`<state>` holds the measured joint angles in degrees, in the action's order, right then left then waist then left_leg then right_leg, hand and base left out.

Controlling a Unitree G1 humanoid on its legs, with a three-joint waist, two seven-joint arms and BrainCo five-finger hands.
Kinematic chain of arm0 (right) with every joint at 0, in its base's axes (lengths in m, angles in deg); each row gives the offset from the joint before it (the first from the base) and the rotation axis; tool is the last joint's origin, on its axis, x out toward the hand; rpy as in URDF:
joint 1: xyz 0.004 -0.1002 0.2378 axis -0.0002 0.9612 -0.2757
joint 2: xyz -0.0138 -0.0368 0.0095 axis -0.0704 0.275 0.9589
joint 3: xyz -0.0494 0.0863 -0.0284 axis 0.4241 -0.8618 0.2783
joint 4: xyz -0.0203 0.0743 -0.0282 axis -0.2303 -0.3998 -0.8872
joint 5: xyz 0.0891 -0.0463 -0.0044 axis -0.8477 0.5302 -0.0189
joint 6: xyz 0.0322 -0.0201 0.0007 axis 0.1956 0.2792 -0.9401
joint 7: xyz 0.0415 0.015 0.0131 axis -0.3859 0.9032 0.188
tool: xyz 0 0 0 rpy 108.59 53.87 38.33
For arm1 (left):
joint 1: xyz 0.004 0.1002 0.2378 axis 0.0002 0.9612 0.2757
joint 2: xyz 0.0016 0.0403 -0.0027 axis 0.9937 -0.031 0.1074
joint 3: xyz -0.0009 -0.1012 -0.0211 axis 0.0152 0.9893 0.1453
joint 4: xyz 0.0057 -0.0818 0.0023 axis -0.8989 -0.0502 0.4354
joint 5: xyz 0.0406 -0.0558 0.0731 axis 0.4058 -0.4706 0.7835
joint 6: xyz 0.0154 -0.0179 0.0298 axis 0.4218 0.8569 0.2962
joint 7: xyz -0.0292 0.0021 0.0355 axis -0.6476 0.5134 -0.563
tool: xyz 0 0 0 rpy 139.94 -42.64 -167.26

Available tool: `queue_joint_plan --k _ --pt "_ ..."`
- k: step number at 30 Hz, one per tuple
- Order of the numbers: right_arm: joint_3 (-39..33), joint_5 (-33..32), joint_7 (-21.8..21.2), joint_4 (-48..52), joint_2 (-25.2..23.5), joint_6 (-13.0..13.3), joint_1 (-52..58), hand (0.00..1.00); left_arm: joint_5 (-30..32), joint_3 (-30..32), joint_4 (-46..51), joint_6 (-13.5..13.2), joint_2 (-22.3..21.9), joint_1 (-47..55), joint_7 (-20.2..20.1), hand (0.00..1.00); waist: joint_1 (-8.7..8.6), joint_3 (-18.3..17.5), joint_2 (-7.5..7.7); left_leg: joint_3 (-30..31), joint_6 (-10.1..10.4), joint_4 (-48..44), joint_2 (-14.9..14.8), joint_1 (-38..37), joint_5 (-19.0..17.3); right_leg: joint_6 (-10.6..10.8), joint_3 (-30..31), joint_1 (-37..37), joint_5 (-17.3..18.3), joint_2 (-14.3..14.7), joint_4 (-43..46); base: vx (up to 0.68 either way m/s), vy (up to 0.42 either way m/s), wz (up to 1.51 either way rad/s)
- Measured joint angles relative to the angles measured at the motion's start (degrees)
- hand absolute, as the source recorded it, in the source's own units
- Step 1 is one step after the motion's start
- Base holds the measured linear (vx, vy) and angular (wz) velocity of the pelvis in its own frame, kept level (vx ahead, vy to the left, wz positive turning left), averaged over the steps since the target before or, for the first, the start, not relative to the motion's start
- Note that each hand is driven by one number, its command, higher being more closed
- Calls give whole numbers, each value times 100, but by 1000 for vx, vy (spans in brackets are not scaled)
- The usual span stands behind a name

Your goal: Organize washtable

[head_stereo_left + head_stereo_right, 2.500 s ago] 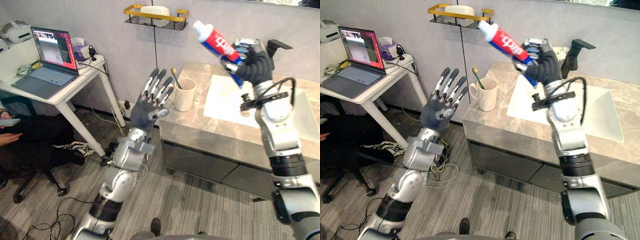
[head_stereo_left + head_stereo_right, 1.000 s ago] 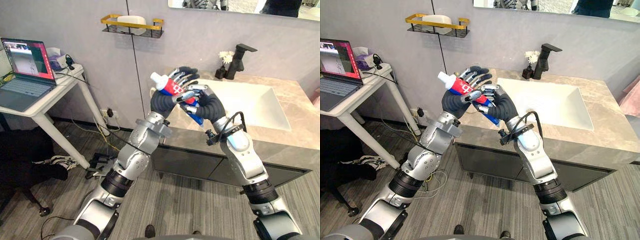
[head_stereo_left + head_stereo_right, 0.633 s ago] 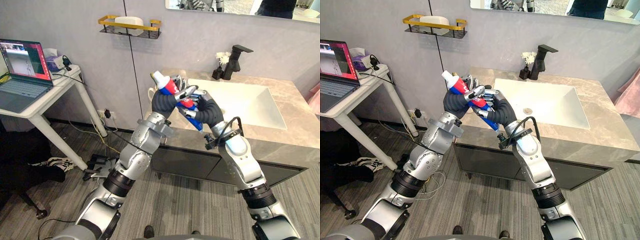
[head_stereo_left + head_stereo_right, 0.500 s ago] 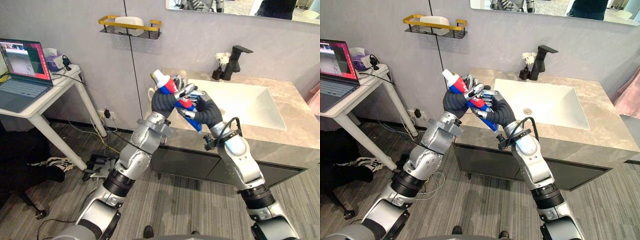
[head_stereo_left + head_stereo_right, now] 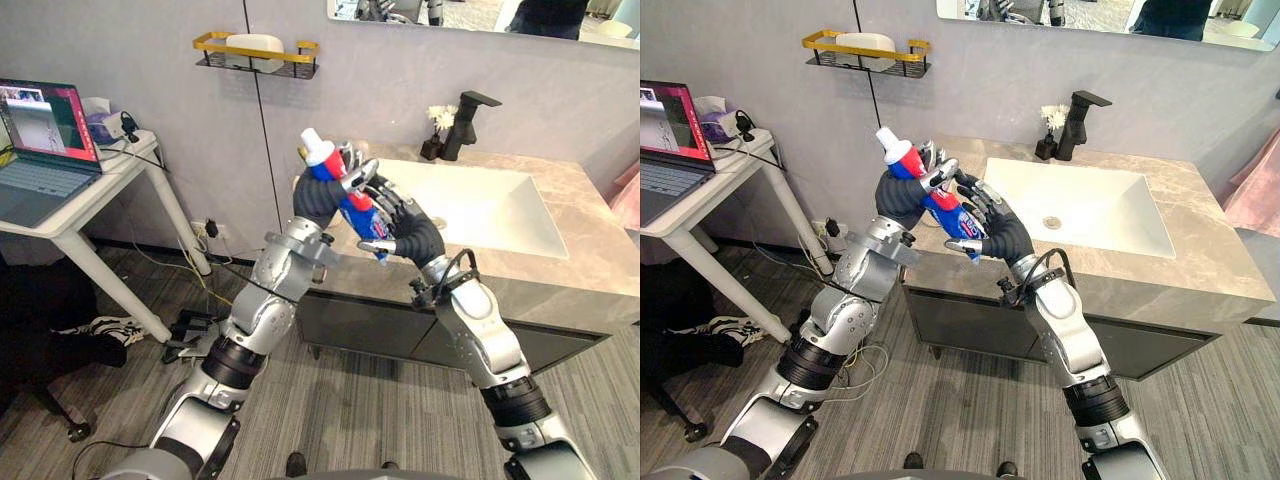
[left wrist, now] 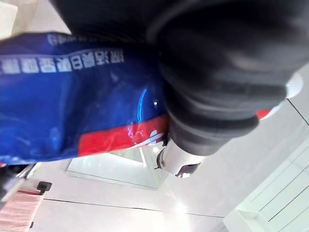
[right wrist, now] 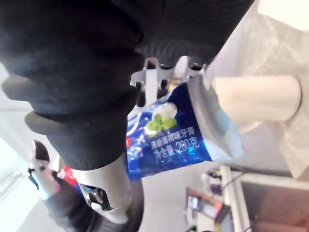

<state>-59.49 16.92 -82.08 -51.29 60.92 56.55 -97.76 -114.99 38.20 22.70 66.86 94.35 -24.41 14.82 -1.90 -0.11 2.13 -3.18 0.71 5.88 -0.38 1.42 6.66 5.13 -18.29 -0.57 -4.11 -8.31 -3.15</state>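
A red, white and blue toothpaste tube (image 5: 326, 163) stands slanted in the air in front of the washtable's left end, white cap up. My left hand (image 5: 314, 201) is shut on its middle; the left wrist view shows the blue tube (image 6: 72, 96) pressed under that hand's dark cover. My right hand (image 5: 412, 233) is just right of the tube's lower end, open with fingers spread. In the right wrist view the tube's flat end (image 7: 169, 140) lies past that hand. A white mug (image 7: 256, 99) stands on the counter behind the hands.
The grey stone counter (image 5: 570, 275) holds a white sink basin (image 5: 480, 205), a black faucet (image 5: 468, 118) and a small flower vase (image 5: 437, 135). A yellow-rimmed wall shelf (image 5: 255, 50) hangs above left. A white table with a laptop (image 5: 40, 125) stands far left.
My right hand has opened and let go of the tube. My left hand has closed round it.
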Motion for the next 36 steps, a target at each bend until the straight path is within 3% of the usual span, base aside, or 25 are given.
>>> queue_joint_plan --k 6,11,16,25,29,36 --pt "113 -411 -54 1 -105 -136 994 0 59 31 -41 79 235 -159 27 100 -12 0 0 -108 30 0 -43 4 -27 -52 112 58 -2 39 -9 -7 -2 -10" --pt "407 -576 -302 2 -159 -245 1922 0 362 264 -1072 79 412 -1448 82 100 -83 -7 -8 -218 38 0 -75 30 -32 -102 210 130 -36 74 -29 -20 -2 -12" --pt "781 -748 -554 1 -170 -261 2404 0 704 366 -1631 -52 550 -2073 240 100 -208 -138 -4 -327 52 0 -106 161 -42 -126 408 298 -120 68 -113 15 11 -16" --pt "800 -750 -786 -63 -190 -366 3006 0 1229 399 -2350 -157 1078 -3200 469 100 -246 -140 56 -497 70 -1 -163 277 -57 -133 601 491 -247 138 -214 18 -4 -13" --pt "812 -689 -846 -96 -208 -365 3000 0 1717 548 -2361 -337 1190 -3480 590 100 -240 -132 116 -520 73 -1 -163 318 -62 -133 627 543 -247 139 -217 2 2 -1" --pt "939 -592 -912 -101 -210 -363 3012 0 2572 731 -2359 -368 1306 -3559 834 100 -239 -27 325 -554 69 -1 -153 400 -58 -150 680 634 -287 134 -237 5 8 -3"
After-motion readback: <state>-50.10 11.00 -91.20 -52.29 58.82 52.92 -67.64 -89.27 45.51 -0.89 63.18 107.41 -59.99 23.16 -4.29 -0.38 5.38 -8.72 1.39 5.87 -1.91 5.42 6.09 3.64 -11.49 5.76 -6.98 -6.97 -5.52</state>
